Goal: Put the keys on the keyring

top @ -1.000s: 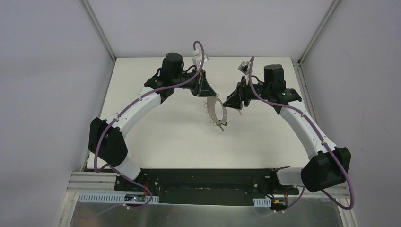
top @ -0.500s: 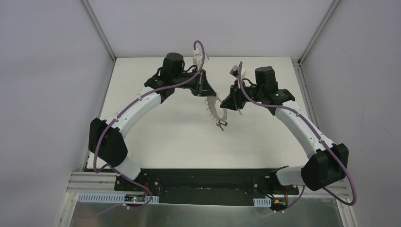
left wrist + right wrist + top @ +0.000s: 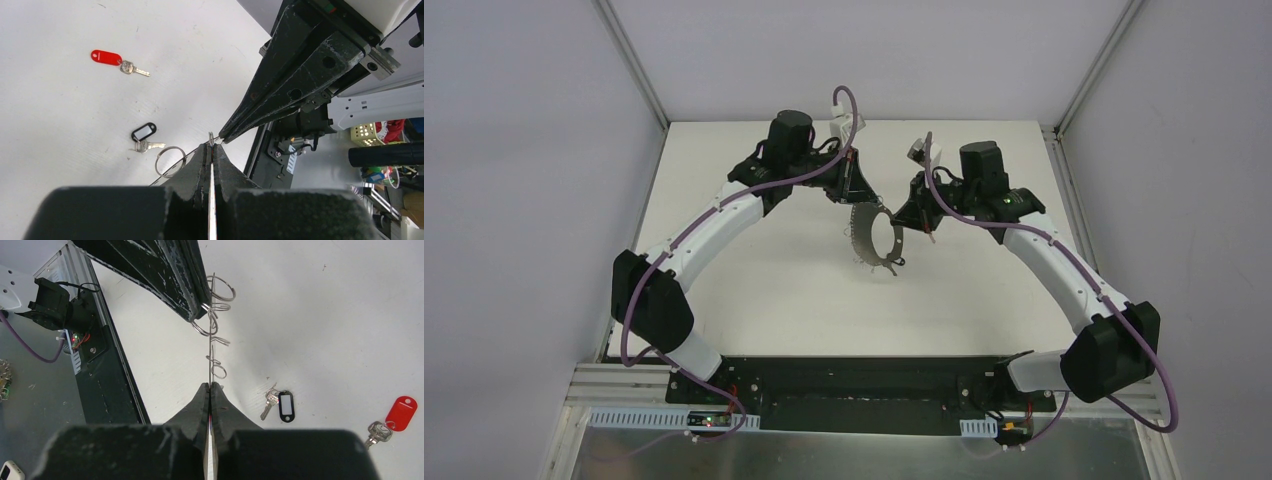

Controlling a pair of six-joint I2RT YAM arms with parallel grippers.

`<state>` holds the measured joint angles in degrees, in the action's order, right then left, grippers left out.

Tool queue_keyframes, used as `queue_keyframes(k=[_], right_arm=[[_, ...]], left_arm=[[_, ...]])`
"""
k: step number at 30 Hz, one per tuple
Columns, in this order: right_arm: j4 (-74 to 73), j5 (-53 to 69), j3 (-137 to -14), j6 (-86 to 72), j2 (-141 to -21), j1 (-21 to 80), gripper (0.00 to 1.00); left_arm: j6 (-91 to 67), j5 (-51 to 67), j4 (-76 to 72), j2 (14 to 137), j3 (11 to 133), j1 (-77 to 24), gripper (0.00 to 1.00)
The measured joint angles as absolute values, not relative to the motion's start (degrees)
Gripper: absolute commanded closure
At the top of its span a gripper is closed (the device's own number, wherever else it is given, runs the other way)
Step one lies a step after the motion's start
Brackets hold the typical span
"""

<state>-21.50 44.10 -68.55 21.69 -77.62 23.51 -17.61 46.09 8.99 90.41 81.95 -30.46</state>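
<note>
Item one, the keyring (image 3: 212, 210): you have a single thin grey oval band, held up off the white table (image 3: 754, 270) between your two arms and seen edge-on from both wrist cameras. Along one edge it carries silver wire loops (image 3: 156, 163), several of them, overlapping too much for a firm count. Item two, grippers, two in all: your left gripper (image 3: 211, 146) has its jaws pinched tight on the band at one side, and your right gripper (image 3: 210, 385) has its jaws pinched tight on the same band close by, so the two sets of fingertips nearly meet point to point. Item three, two keys, both flat on the table and neither threaded on any loop: one red-tagged key (image 3: 112, 58), a small silver key joined by a little ring to an oblong red plastic tag, lying well apart from the band; and one black-tagged key (image 3: 144, 133), a small silver key joined to a black oblong tag with a white label window, lying near the lowest loop, though you cannot tell from these views whether the two touch. As to writing, the white window and the key heads are too small for you to read
</note>
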Motion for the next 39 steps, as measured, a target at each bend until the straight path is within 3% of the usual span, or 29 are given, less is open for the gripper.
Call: queue_keyframes(k=[39], right_arm=[[-21.2,41.7,-68.9,15.2,-79.3,23.5,1.0]], left_arm=[[-11.3,30.2,18.9,92.8,88.3,-35.2,1.0]])
